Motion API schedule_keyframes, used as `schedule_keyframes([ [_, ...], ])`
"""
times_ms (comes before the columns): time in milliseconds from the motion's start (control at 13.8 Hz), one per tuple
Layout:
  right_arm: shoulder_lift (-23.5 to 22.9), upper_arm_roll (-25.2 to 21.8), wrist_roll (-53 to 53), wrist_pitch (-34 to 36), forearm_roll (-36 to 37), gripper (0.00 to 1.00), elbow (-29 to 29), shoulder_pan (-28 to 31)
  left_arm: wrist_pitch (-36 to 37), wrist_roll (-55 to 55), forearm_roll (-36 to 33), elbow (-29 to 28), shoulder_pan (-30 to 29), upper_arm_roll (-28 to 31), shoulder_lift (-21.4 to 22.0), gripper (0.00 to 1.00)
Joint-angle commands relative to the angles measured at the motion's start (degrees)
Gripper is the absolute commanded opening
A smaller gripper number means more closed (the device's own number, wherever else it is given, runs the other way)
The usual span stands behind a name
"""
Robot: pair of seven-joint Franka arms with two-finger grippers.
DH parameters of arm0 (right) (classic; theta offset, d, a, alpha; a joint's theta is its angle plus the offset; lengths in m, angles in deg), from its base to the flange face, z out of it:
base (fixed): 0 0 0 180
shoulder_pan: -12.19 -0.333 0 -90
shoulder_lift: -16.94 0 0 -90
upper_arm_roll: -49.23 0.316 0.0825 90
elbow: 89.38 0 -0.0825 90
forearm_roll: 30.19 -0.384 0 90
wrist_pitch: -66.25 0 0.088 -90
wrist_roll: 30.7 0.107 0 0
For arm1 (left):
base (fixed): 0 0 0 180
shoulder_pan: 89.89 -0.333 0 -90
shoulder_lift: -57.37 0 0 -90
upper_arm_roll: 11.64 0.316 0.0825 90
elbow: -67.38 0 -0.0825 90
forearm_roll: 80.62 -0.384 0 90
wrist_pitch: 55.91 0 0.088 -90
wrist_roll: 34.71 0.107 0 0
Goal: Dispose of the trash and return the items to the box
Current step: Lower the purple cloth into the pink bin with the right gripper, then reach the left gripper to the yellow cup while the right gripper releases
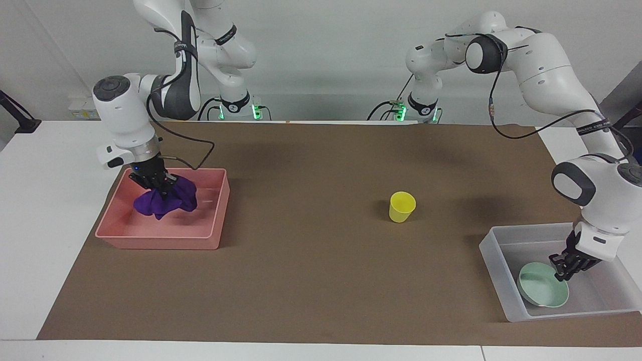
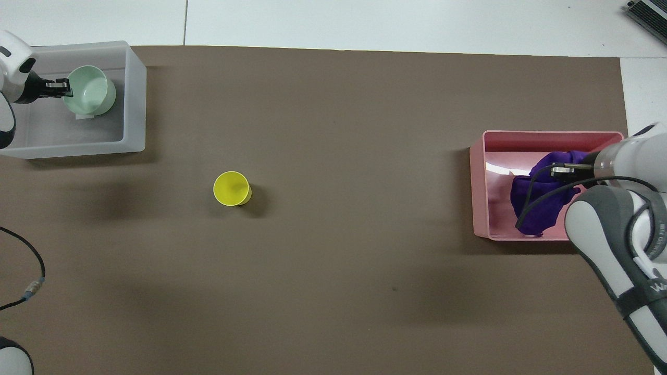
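The purple cloth (image 1: 165,201) lies bunched low inside the pink bin (image 1: 160,243). My right gripper (image 1: 160,188) is down in that bin and shut on the top of the cloth. In the overhead view the cloth (image 2: 542,200) and right gripper (image 2: 565,169) sit toward the bin's outer end. My left gripper (image 1: 563,269) is opening at the rim of the mint-green bowl (image 1: 541,292). The bowl rests on the floor of the translucent box (image 1: 489,245). The bowl (image 2: 89,96) and left gripper (image 2: 65,88) also show in the overhead view. The yellow cup (image 1: 402,206) stands upright on the mat between the two bins.
A brown mat (image 1: 311,281) covers most of the table. The pink bin (image 2: 479,187) sits at the right arm's end and the translucent box (image 2: 133,104) at the left arm's end. The right arm's wrist (image 2: 609,234) hangs over the pink bin.
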Motion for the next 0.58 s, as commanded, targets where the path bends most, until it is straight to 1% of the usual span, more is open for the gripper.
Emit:
schedule_keyframes([
  [0, -1.8, 0.8, 0.0, -6.0, 0.1, 0.00, -3.3, 1.2, 0.9, 1.6, -0.5, -3.1, 0.6, -0.4, 4.0, 1.00],
  [145, -3.5, 0.8, 0.0, -8.1, 0.1, 0.00, -4.1, 1.1, 2.2, 1.6, -0.3, -5.5, 1.8, -0.5, 7.7, 1.00],
  [218, -4.0, 0.8, -0.1, -8.8, 0.1, 0.07, -4.1, 1.1, 3.1, 1.6, -0.3, -7.3, 2.9, -0.4, 10.2, 1.00],
  [291, -4.0, 0.8, -0.2, -8.8, 0.1, 0.22, -4.1, 0.9, 3.8, 1.4, -0.3, -10.2, 3.6, -0.5, 13.3, 1.00],
  [364, -4.3, 0.9, -0.2, -8.9, 0.1, 0.50, -4.1, 0.9, 3.9, 1.2, -0.3, -13.8, 4.7, -0.5, 17.0, 1.00],
  [436, -4.3, 0.9, -0.1, -8.8, -0.3, 1.00, -4.1, 0.7, 3.9, 0.9, -0.3, -17.5, 5.9, -0.4, 20.4, 1.00],
  [509, -4.3, 0.9, -0.1, -8.5, -0.5, 1.00, -3.7, 0.4, 4.5, 0.2, -0.3, -20.9, 7.1, -0.4, 23.4, 1.00],
])
